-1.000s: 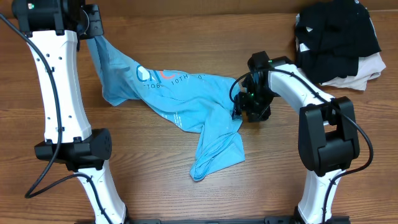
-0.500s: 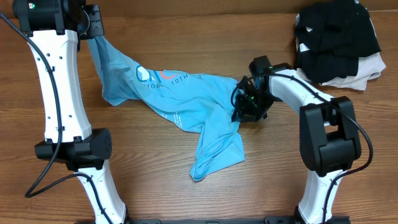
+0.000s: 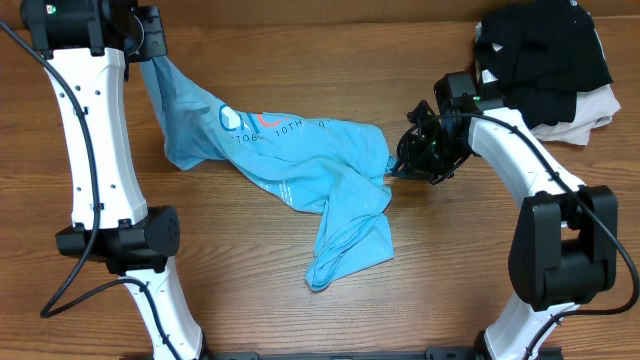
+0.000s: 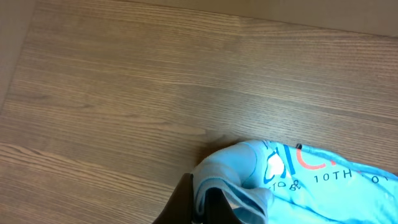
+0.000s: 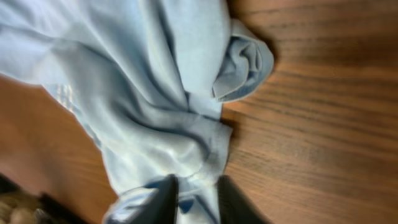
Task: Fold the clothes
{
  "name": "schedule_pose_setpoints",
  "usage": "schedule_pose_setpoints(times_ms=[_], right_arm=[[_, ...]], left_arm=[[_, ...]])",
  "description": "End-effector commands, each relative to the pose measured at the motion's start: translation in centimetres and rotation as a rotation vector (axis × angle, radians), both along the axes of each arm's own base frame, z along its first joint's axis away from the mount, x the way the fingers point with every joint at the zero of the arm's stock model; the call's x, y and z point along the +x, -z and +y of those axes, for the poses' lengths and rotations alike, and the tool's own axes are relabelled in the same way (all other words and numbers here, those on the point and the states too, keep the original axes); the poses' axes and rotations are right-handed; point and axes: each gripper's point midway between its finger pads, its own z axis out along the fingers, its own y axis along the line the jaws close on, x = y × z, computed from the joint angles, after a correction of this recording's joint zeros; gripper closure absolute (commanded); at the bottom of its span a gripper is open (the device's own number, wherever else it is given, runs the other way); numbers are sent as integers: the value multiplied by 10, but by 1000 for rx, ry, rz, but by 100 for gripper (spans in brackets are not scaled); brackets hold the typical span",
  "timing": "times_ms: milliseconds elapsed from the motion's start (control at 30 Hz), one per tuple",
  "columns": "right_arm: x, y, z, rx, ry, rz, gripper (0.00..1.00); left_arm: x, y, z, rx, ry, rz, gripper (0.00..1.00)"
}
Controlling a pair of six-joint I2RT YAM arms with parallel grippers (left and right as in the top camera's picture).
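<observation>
The clothes, a light blue T-shirt (image 3: 300, 160) with blue, red and black lettering facing up, lie crumpled across the table's middle. One corner is lifted at the far left, where my left gripper (image 3: 150, 55) is shut on it. In the left wrist view the cloth (image 4: 311, 180) bunches between the dark fingers of that gripper (image 4: 202, 208). My right gripper (image 3: 400, 168) is at the shirt's right edge. In the right wrist view a fold of the shirt (image 5: 155, 93) runs down between the two fingers of that gripper (image 5: 198, 202), which is slightly open.
A heap of black garments (image 3: 540, 60) lies at the back right on a beige folded cloth (image 3: 585, 115). Both arm bases stand near the table's front edge. Bare wood shows in front of the shirt and to its right.
My right arm has swung to the right and slightly back, its gripper now less open at the shirt's right edge. The left arm and its hold have not moved.
</observation>
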Motion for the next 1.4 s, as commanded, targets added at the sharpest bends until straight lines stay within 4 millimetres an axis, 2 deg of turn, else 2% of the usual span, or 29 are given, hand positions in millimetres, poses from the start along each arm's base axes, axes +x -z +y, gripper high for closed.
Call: schedule_pose_setpoints(times_ms=[0,233,400,600,700,933,1167,1233,1367], right_arm=[[-5,4,-5,-44,-6,-2,60],[-31,32,0,-48,32,106,59],[-34,36,16,-7,22,99,59],[-25,37,36,1,15,47,58],[-24,43,33,-54,34,42,55],[-26,53,11,-190,74,52,52],[-36,60,15,-187,84,79,52],[-40,63,19,-174,79,86,54],[-38,64,21,-165,91,81,73]], left_arm=[[4,3,1,-5,0,-1,96],[4,3,-1,-19,9,-3,96],[6,1,-1,-19,9,-13,96],[7,1,-3,-25,15,-17,96],[6,2,-3,-25,14,-13,96],[6,2,-3,-25,14,-13,96],[6,2,-3,-25,15,-13,96],[6,2,-3,-25,14,-13,96],[6,2,-3,-24,14,-13,96]])
